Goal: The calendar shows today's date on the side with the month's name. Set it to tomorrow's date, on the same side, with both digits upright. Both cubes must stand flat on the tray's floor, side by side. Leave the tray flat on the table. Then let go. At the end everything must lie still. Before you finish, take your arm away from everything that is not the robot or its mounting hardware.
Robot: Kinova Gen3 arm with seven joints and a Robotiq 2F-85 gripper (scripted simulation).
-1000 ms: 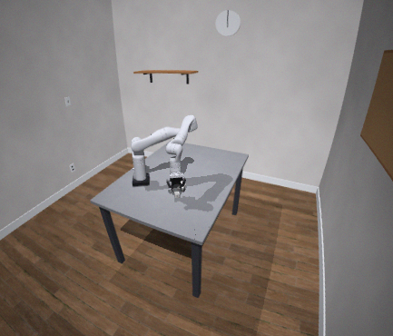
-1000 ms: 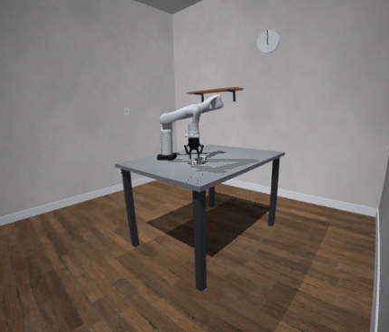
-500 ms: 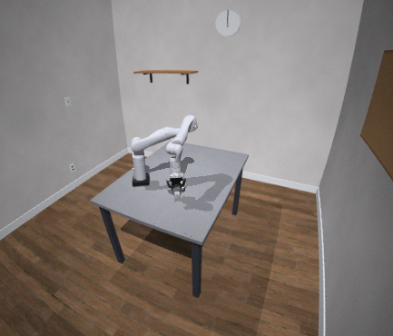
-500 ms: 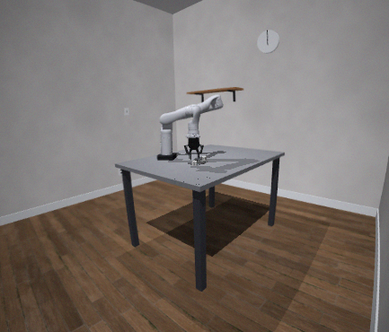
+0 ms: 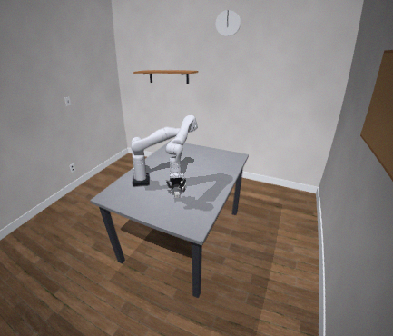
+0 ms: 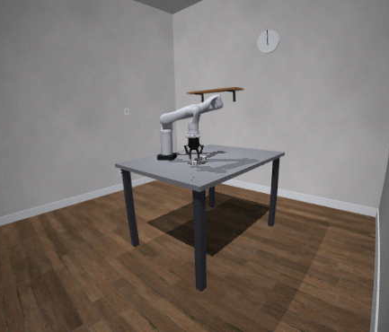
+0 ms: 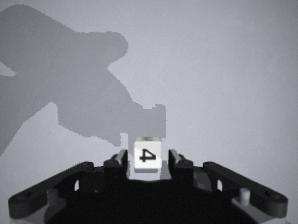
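A white calendar cube [image 7: 147,156] with a black 4 on its upper face stands on the grey table [image 7: 225,75] [image 5: 200,218] [image 6: 229,168]. My gripper [image 7: 148,158] [image 5: 176,190] [image 6: 194,157] points straight down at the middle of the table. Its two fingers stand on either side of the cube, with a narrow gap showing on each side, so it is open around the cube. In the top and exterior views the cube is only a small pale speck under the fingers. I cannot make out the tray, the second cube or the month's name in any view.
The arm's base [image 5: 140,181] [image 6: 166,156] stands at the table's left rear edge. The arm's shadow falls across the table to the right of the gripper. A shelf and a clock hang on the far wall.
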